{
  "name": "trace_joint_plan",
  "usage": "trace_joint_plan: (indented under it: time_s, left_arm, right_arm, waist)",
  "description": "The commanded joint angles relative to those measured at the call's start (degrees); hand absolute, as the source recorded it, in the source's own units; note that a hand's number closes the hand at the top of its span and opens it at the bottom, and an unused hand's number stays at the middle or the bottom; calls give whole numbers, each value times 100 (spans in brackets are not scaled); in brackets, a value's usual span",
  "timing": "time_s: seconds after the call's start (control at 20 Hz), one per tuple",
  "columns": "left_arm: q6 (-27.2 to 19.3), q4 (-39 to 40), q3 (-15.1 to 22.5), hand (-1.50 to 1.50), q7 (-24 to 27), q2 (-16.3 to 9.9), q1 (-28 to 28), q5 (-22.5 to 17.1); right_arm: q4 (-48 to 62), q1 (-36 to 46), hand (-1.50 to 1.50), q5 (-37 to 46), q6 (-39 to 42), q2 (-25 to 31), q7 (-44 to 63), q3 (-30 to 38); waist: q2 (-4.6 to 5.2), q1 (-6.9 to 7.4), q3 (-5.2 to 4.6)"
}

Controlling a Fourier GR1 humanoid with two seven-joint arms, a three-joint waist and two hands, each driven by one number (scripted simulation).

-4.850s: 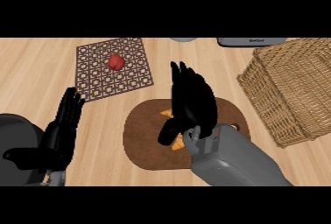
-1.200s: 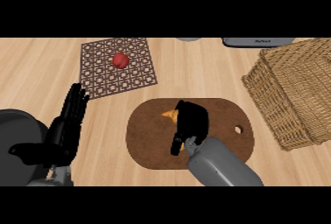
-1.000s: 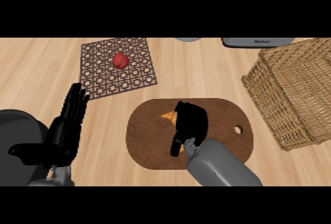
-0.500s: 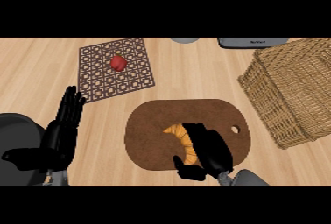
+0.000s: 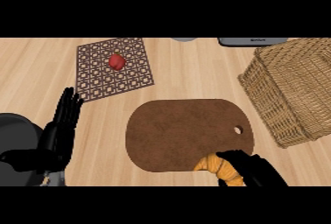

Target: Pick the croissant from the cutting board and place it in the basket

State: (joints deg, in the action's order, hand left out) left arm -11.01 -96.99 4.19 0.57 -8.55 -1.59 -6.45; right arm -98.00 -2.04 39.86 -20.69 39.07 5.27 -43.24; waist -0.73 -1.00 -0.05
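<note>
- Pale wooden counter [image 5: 187, 70] filled the view, boards running across under everything.
- Right hand [image 5: 252, 168] showed at the lower edge, its dark fingers [image 5: 234, 158] curled over and clamped on the croissant [image 5: 216, 166].
- Croissant sat under those fingers, its orange end sticking out to their left, at the near rim of the cutting board [image 5: 184, 131]; whether it touched the board could not be told.
- Cutting board, brown and rounded, spread up and to the left of the right hand, with a small hole near its right edge.
- Basket [image 5: 294, 87], woven wicker, stood up and to the right of the fingers, just beside the board and apart from the hand.
- Left hand [image 5: 58, 135] rested at the far left, fingers straight and together, pointing up, holding nothing.
- Patterned mat [image 5: 132, 74] lay above that hand's fingertips, carrying a small red item [image 5: 117, 61].
</note>
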Motion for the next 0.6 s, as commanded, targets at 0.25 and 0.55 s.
trace_joint_plan:
  time_s: [0.25, 0.55]
  left_arm:
    - [-234, -11, 164, 0, -28, 238, -28, 201]
    - [-27, -99, -181, 0, -202, -84, 39, 16]
  right_arm:
    - [-2547, -1675, 150, -2121, -637, 1444, -1454, 1105]
    - [-3824, -2980, 150, -3430, -594, 2344, -1799, 2382]
  waist:
    - [29, -169, 7]
    - [25, -169, 7]
